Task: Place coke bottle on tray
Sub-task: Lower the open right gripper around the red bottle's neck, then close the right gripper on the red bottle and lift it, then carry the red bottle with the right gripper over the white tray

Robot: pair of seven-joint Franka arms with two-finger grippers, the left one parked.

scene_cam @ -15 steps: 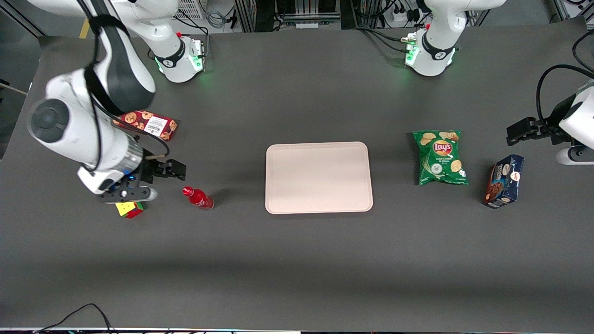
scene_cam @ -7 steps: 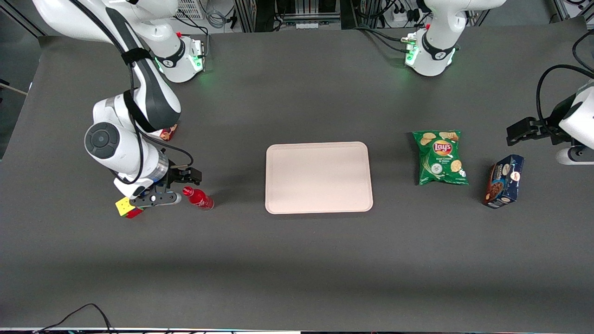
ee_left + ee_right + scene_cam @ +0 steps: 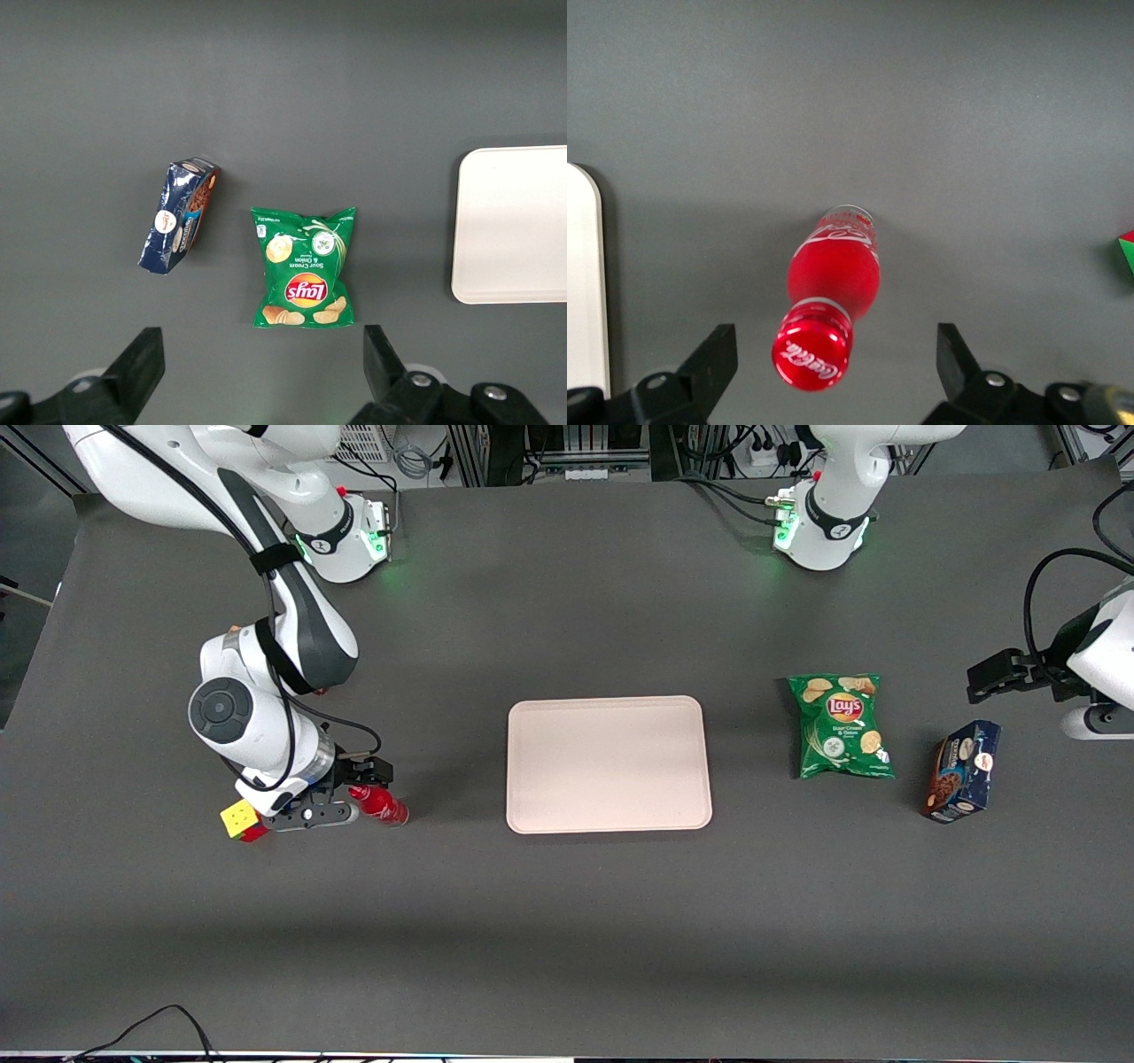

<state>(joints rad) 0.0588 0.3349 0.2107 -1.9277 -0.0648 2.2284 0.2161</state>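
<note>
The coke bottle (image 3: 383, 807) is small and red with a red cap and white lettering. It stands upright on the dark table, toward the working arm's end from the tray (image 3: 609, 764). My right gripper (image 3: 351, 793) is directly above it and open. In the right wrist view the cap (image 3: 812, 350) sits between the spread fingers (image 3: 713, 361), nearer to one finger and touching neither. The gripper (image 3: 833, 367) holds nothing. The pale beige-pink tray lies flat and bare; its edge also shows in the right wrist view (image 3: 581, 283).
A colourful puzzle cube (image 3: 241, 820) lies close beside the gripper, away from the tray. A green chips bag (image 3: 839, 726) and a dark blue box (image 3: 962, 771) lie toward the parked arm's end. The working arm hides most of the red cookie box.
My right gripper has moved toward the tray and down, from beside the cube to over the bottle's cap. The bottle has not moved.
</note>
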